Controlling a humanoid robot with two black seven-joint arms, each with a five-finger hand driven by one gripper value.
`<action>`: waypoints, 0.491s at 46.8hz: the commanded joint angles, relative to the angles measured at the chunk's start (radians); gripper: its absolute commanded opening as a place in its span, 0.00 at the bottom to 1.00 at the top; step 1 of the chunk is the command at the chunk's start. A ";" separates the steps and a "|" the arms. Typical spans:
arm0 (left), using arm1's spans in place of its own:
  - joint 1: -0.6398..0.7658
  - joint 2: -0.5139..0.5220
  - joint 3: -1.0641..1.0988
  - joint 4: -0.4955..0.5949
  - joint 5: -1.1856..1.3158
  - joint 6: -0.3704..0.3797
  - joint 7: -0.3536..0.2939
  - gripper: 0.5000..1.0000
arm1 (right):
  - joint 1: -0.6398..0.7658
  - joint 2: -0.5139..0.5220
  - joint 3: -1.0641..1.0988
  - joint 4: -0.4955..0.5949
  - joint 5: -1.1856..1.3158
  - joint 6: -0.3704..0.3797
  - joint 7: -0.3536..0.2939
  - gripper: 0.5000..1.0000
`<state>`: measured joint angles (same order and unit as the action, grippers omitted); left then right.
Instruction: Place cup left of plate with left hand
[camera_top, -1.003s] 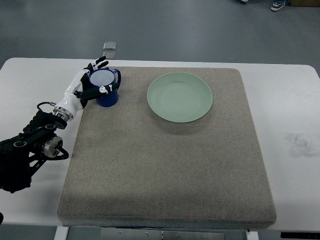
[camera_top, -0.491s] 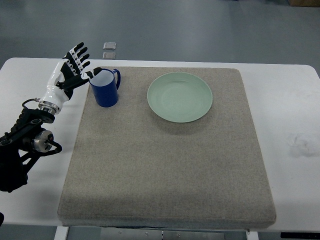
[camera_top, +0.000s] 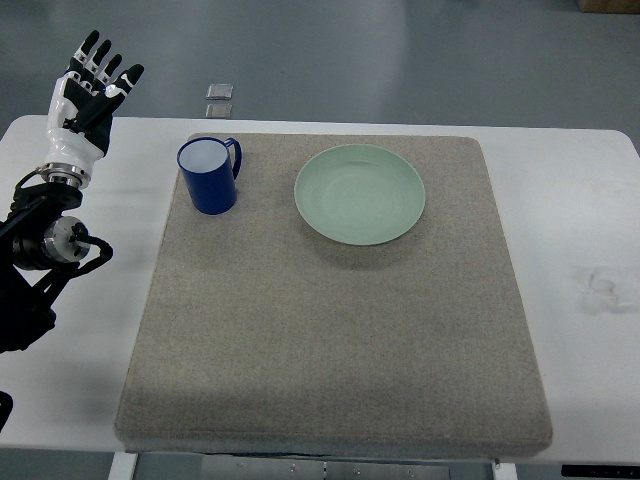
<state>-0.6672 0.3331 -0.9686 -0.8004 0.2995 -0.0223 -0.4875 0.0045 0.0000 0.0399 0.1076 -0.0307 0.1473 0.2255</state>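
Top view: blue mug (camera_top: 209, 176) upright on grey mat (camera_top: 330, 330), left of green plate (camera_top: 360, 193), near it. Left hand (camera_top: 86, 98) spread, empty, well clear of mug. Placement judged complete; best withdrawn without brushing handle.

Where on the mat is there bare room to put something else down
The whole near half of the mat, below the cup and plate, is bare, as is the strip right of the plate. The tightest spot is the gap between cup and plate. The left hand is off the mat, open.
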 joint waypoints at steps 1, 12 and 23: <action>-0.038 -0.002 -0.001 0.003 -0.060 0.005 0.073 0.92 | 0.000 0.000 0.000 0.001 0.000 0.000 0.000 0.86; -0.106 -0.009 -0.001 0.009 -0.160 0.068 0.190 0.92 | 0.000 0.000 0.000 0.000 0.000 0.000 0.000 0.86; -0.118 -0.009 -0.004 0.035 -0.335 0.015 0.196 0.92 | 0.000 0.000 0.000 0.000 0.000 0.000 0.000 0.86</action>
<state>-0.7833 0.3249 -0.9693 -0.7794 -0.0016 0.0218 -0.2915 0.0046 0.0000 0.0399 0.1079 -0.0307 0.1473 0.2255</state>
